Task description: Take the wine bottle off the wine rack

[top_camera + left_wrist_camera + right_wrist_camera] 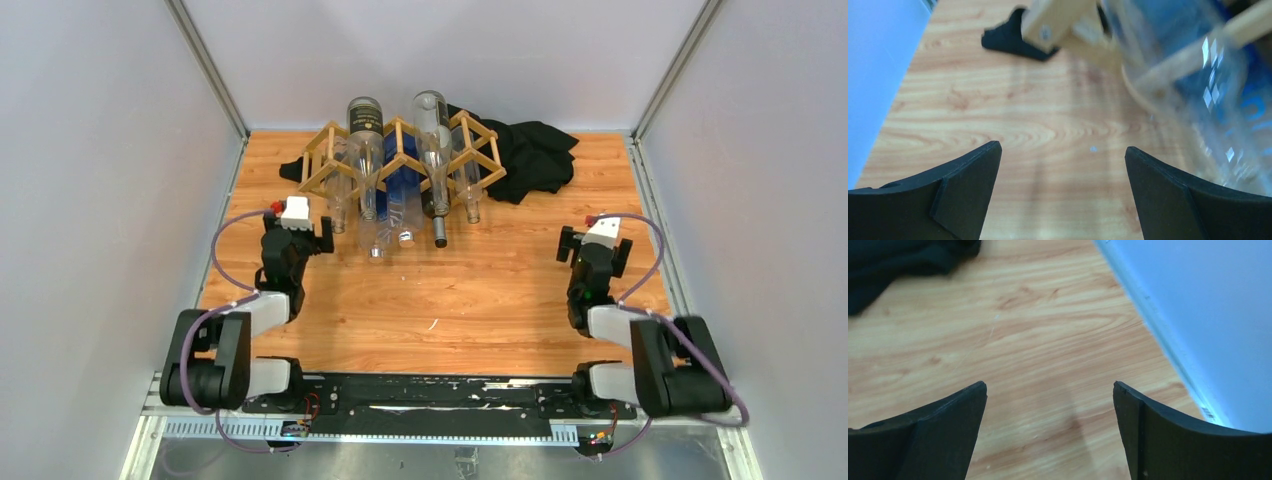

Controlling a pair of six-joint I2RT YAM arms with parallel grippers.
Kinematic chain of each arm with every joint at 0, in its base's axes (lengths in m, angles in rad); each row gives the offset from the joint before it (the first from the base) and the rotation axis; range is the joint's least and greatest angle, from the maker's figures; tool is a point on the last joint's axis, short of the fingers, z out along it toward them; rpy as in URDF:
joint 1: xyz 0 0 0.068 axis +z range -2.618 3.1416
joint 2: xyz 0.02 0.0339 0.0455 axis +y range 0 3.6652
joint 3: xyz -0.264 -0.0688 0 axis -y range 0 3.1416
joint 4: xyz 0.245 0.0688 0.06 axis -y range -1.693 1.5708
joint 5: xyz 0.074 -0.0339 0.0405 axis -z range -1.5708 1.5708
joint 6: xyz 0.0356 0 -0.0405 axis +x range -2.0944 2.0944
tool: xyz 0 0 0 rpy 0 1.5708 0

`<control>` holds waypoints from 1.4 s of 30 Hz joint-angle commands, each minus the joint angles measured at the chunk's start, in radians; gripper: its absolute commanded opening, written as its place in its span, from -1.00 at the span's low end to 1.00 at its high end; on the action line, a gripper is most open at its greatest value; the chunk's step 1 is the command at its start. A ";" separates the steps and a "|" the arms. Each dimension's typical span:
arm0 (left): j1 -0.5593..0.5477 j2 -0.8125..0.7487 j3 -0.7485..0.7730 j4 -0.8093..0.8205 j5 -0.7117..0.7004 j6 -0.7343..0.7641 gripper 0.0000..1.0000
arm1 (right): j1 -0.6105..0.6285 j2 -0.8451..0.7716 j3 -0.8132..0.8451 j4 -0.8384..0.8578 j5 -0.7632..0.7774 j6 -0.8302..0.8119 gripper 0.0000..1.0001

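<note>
Bottle (1193, 115) blurry, cropped beside rack (1060, 25).

Black cloth (530, 152) crumpled on wooden table (480, 300), far right; pale walls (100, 150) enclose sides.

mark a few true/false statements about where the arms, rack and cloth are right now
1. The left gripper is open, with nothing between its fingers. True.
2. The right gripper is shut on a bottle. False: it is open, and only bare table shows between its fingers.
3. The wine rack holds several bottles. True.
4. The black cloth lies at the near edge by the arm bases. False: it lies at the far side, behind and to the right of the rack.
5. The left gripper is closer to the rack than the right gripper. True.
</note>
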 commanded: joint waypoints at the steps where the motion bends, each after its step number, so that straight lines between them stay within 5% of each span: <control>1: 0.006 -0.098 0.136 -0.304 -0.024 0.035 1.00 | 0.007 -0.250 0.100 -0.358 0.200 0.124 1.00; 5: 0.037 -0.193 0.208 -0.512 0.043 0.043 1.00 | 0.006 -0.413 0.204 -0.567 0.133 0.117 1.00; 9: 0.121 -0.269 0.323 -0.730 0.170 0.042 1.00 | -0.015 -0.459 0.338 -0.757 0.101 0.303 1.00; 14: 0.223 -0.258 0.514 -0.974 0.330 0.031 1.00 | -0.025 -0.416 0.522 -0.995 -0.010 0.551 1.00; 21: 0.274 -0.132 0.810 -1.241 0.379 0.017 1.00 | -0.014 -0.287 0.765 -1.139 -0.354 0.506 1.00; 32: 0.275 -0.034 0.990 -1.363 0.355 0.026 1.00 | 0.497 0.033 1.288 -1.435 -0.129 0.422 1.00; 42: 0.275 0.011 1.002 -1.415 0.350 0.055 1.00 | 0.801 0.434 1.736 -1.589 -0.089 0.411 0.98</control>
